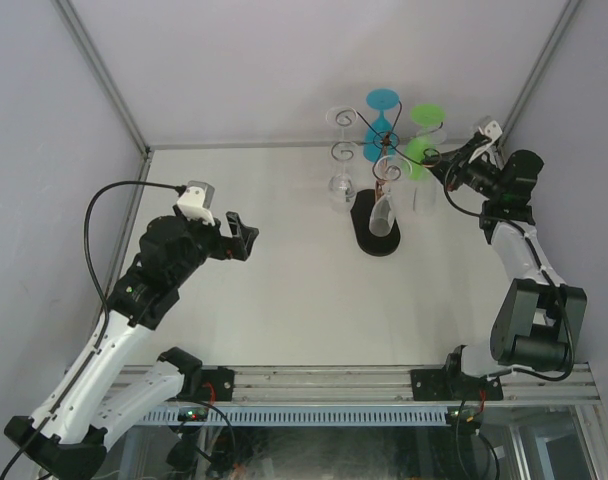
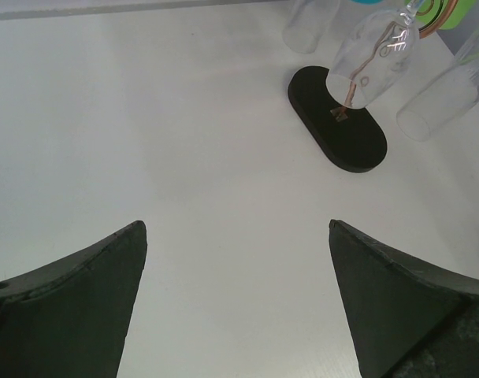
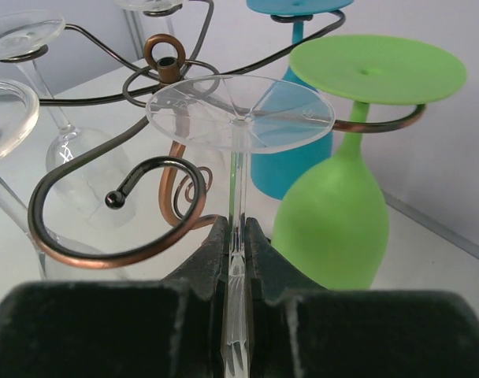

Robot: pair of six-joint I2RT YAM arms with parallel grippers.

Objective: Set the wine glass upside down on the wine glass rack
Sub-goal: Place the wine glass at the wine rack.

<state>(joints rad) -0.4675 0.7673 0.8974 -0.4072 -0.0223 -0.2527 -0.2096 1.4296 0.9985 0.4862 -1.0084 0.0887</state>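
My right gripper [image 3: 238, 236] is shut on the stem of a clear wine glass [image 3: 239, 114], held upside down with its foot on top. The stem stands just right of an empty curled arm [image 3: 90, 169] of the wine glass rack, not inside the curl. In the top view the right gripper [image 1: 446, 165] is at the rack's right side, and the glass bowl [image 1: 422, 195] hangs below it. The rack [image 1: 376, 240] stands on a black oval base at the back middle. My left gripper [image 1: 242, 237] is open and empty, well left of the rack.
A green glass [image 3: 330, 213] and a blue glass [image 3: 283, 169] hang upside down right next to the held glass. Clear glasses [image 1: 342, 180] hang on the rack's left arms, and one [image 2: 377, 55] over the base [image 2: 338, 118]. Walls close in behind and right.
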